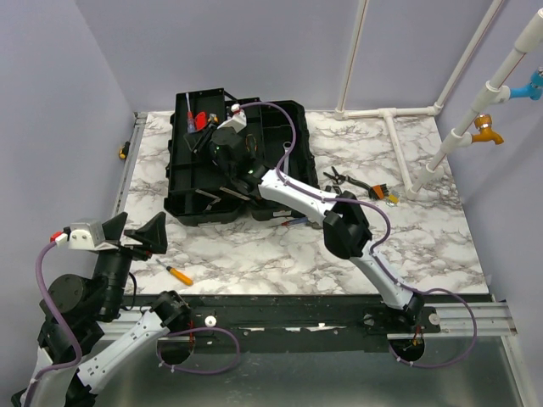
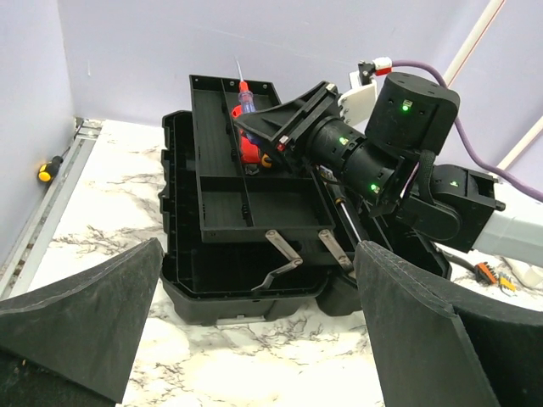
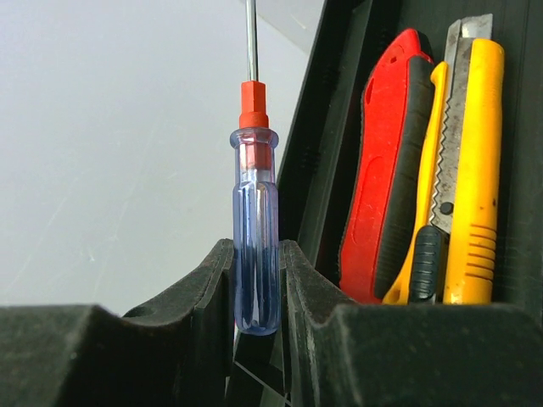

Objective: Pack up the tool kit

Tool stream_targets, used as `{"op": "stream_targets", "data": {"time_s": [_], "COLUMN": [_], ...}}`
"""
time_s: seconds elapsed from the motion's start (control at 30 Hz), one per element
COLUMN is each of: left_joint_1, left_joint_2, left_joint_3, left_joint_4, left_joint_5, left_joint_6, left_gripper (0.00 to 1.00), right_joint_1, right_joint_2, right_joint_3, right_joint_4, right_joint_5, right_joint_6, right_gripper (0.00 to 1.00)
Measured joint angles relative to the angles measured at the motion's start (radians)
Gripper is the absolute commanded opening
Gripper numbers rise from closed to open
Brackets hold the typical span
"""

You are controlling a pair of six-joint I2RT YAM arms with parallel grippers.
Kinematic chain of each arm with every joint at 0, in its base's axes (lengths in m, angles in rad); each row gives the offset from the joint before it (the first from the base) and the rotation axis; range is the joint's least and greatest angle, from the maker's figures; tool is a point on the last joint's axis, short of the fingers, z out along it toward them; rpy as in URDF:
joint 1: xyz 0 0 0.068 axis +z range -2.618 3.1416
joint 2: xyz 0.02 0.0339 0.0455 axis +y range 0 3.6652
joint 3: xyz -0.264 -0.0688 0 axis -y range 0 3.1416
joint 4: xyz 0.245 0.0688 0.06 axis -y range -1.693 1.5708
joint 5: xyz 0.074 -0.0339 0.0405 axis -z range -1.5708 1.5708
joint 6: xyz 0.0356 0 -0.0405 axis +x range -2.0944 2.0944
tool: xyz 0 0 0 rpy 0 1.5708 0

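Two right fingers (image 3: 191,314) tight around the blue-handled screwdriver (image 3: 254,246), above the open toolbox (image 1: 182,186); left fingers (image 2: 85,326) wide apart.

The arms (image 1: 293,193) are white links and black joints, trailed by purple cables (image 1: 383,222).

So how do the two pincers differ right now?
The left pincer is wide open and empty, the right pincer shut on a blue-handled screwdriver. The left hovers near the table's front edge, the right reaches over the toolbox. Both are black.
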Motion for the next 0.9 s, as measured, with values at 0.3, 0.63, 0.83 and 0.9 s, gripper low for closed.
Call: {"op": "stream_targets", "data": {"time_s": [0.3,0.63,0.83,0.9], "left_joint_1": [0.0,0.0,0.0,0.0], "left_joint_2": [-0.001,-0.002,0.003,0.019], "left_joint_3": [-0.009,-0.009,-0.009,-0.007], "left_joint_4": [0.005,0.005,0.003,0.001], "left_joint_5": [-0.006,-0.011,-0.019,-0.021], "left_joint_6": [0.008,0.01,0.004,-0.002], "left_gripper": [0.98,0.98,0.98,0.99], "right_joint_1": [0.0,0.0,-0.013,-0.012], "right_joint_2": [0.024,-0.014,-0.171,-0.251], "right_joint_3": [0.013,-0.097,-0.339,-0.425], "right_joint_4": [0.055,0.164,0.268,0.266], "right_joint_5": [0.0,0.002,0.01,0.01], "right_joint_6": [0.025,0.033,-0.023,-0.071], "right_gripper": [0.59,0.59,0.58,0.58]}}
